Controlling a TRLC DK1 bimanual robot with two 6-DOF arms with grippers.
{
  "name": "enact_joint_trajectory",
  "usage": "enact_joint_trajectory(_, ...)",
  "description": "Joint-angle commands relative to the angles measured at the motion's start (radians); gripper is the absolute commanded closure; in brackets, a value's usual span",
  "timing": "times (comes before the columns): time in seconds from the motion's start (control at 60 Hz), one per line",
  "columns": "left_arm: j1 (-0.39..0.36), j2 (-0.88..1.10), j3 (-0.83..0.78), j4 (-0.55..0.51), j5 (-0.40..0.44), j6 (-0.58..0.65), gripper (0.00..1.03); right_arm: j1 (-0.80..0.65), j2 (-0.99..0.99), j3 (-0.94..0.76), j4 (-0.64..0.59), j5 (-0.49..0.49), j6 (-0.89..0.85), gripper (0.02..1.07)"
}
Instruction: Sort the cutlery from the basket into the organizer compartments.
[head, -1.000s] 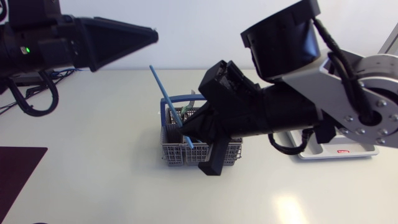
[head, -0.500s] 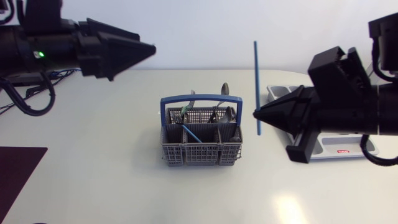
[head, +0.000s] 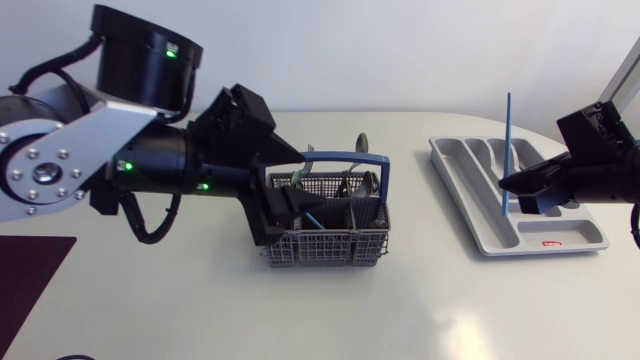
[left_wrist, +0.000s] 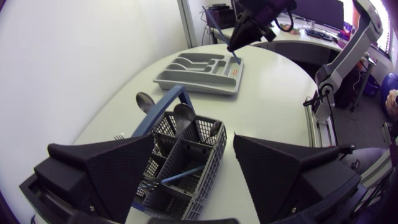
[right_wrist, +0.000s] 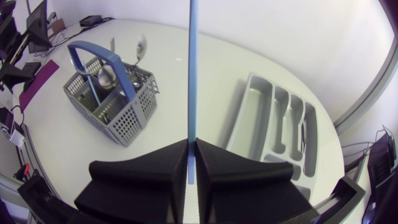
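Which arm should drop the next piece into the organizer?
Right: the right gripper is shut on the blue stick, above the organizer. The left gripper hangs open at the basket, holding nothing.

Bright, even, diffuse light from above. Head view: soft glare patch on the white table (head: 465, 335) near its front edge, only a faint shadow hugging the basket (head: 325, 245). Wrist views: heavy fisheye, table edge and organizer (right_wrist: 249, 106) bow hard, straight lines curve more toward the rim, corners go dark
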Motion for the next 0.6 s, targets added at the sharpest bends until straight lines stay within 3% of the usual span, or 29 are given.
enact_joint_trajectory(0.0,-0.033,0.041,0.043,-0.017,-0.025,0.059,0.16,-0.061,0.085,0.02,-0.006,0.001,-0.026,1.01)
enact_joint_trajectory(0.233,-0.065,0.127,0.133,-0.083,-0.044,0.15,0.16,-0.103,0.324,0.106,0.0,0.109,0.003,1.01)
enact_joint_trajectory(0.583,-0.068,0.156,0.141,-0.092,-0.048,0.214,0.16,-0.116,0.665,0.264,0.079,0.165,0.098,1.01)
